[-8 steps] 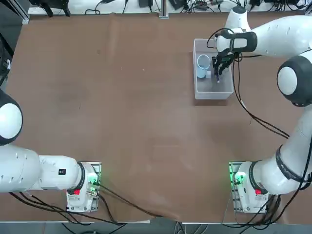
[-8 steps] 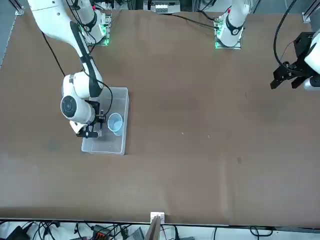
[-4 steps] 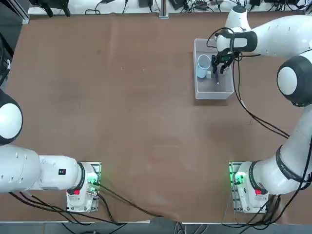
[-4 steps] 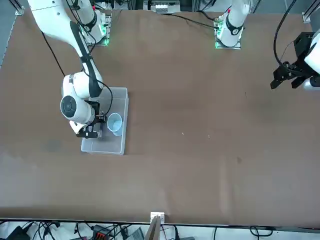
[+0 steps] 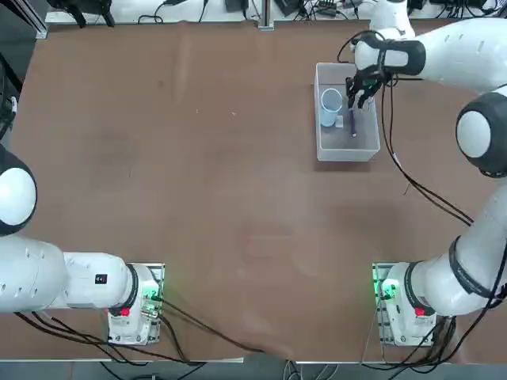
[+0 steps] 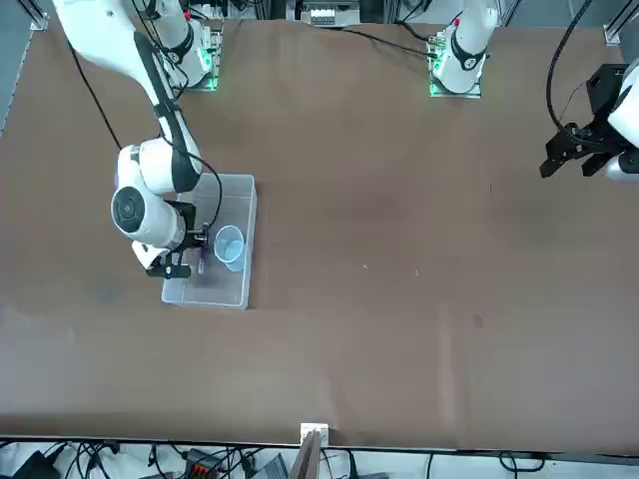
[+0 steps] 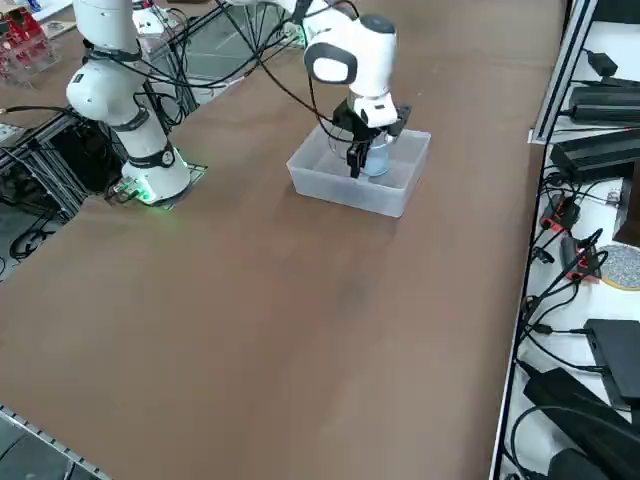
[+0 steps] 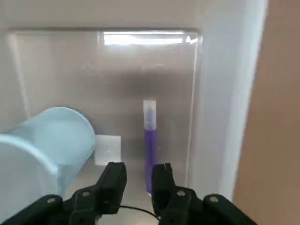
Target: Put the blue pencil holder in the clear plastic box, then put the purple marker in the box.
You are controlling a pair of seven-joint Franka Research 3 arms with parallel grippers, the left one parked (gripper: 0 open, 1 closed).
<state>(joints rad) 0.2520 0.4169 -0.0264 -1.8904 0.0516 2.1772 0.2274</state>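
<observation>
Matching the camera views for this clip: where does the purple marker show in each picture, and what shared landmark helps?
Top view: purple marker on the clear plastic box floor, right of the blue pencil holder.
Front view: thin purple streak left of the cup, beside the right claw.
Right side view: hidden behind the claw.
Right wrist view: lying flat just beyond the fingertips.
Shared landmark: the blue pencil holder.

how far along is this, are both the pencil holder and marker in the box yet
Both look done. The blue pencil holder stands inside the clear plastic box, and the purple marker lies flat on the box floor beside it, free of the fingers. Nothing is in hand: the right gripper sits just above the marker's end with a narrow empty gap between its fingers. All that seems left is for the arm to clear the box.
</observation>
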